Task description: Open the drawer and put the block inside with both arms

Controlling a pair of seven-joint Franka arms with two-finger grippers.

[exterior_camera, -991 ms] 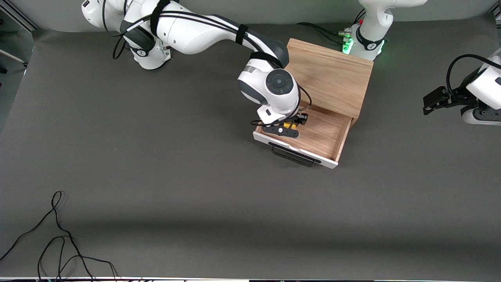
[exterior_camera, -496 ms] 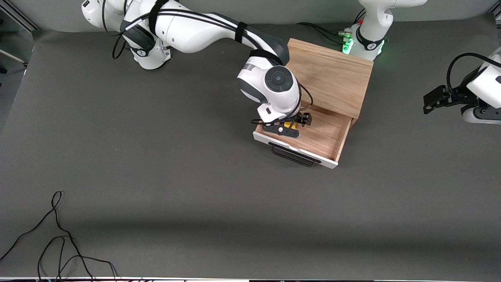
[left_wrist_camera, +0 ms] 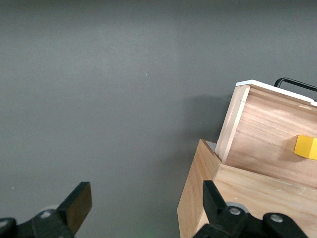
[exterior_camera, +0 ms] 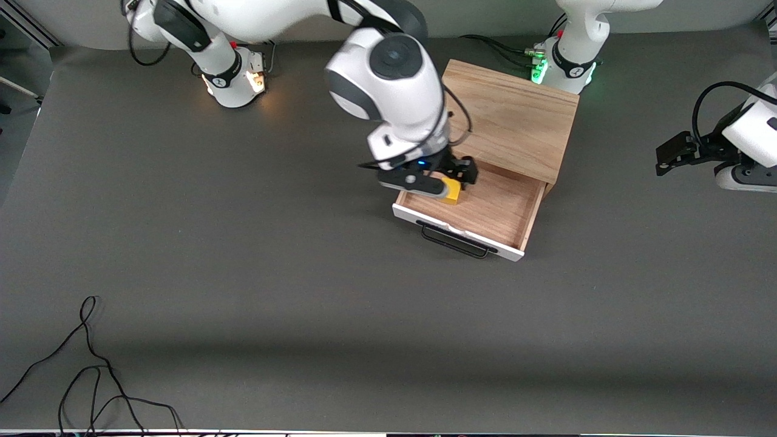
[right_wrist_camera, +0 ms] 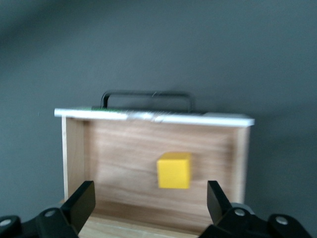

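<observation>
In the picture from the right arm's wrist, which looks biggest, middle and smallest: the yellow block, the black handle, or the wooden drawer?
Largest to smallest as they appear there:
1. The drawer, spanning most of the picture.
2. The black handle, long but thin.
3. The yellow block, resting in the drawer.

In the front view the right claw (exterior_camera: 438, 180) covers part of the block (exterior_camera: 451, 193) and the drawer (exterior_camera: 485, 209) corner toward the right arm's end of the table (exterior_camera: 243, 273). The left arm is cut by the picture's edge. The right wrist view is blurred. The left wrist view crops the block (left_wrist_camera: 306, 147) and the black handle (left_wrist_camera: 296, 84).
</observation>
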